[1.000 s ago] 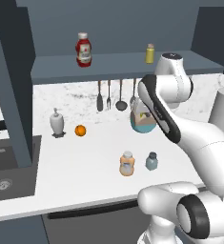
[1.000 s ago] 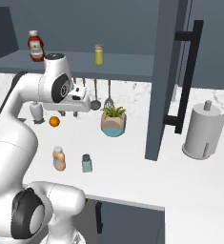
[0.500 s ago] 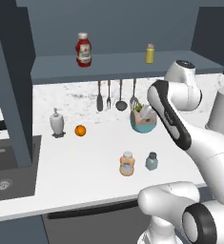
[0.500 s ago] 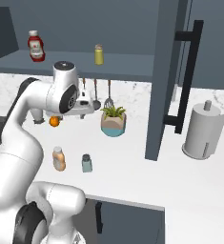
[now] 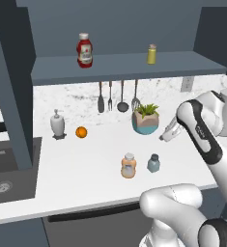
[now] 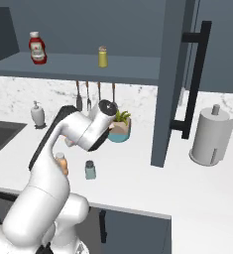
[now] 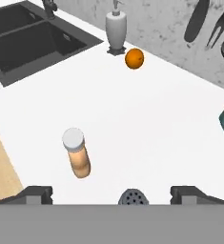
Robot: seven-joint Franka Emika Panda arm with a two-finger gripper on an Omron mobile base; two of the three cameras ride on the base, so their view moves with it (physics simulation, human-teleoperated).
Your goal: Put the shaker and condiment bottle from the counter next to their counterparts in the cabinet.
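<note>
The pale blue-grey shaker [image 5: 153, 163] stands on the white counter beside the peach-orange condiment bottle [image 5: 128, 165]. In the hand view the shaker's dark cap [image 7: 130, 197] lies at the bottom edge, between my gripper's [image 7: 112, 195] wide-open fingertips, with the condiment bottle [image 7: 76, 153] to its left. The gripper [image 5: 165, 136] hovers above the counter, right of the plant, holding nothing. On the cabinet shelf [image 5: 124, 65] stand the counterparts, a red ketchup bottle [image 5: 84, 50] and a yellow shaker [image 5: 152, 54].
A potted plant [image 5: 145, 119], an orange [image 5: 81, 131], a soap dispenser [image 5: 57, 123] and hanging utensils [image 5: 117, 96] line the back of the counter. A dark sink [image 7: 32, 38] lies at the left. The open cabinet door [image 6: 175, 74] and a paper towel roll [image 6: 209, 136] stand at the right.
The gripper is still wide open. The arm has swung down and to the right, from shelf height to low over the counter near the shaker.
</note>
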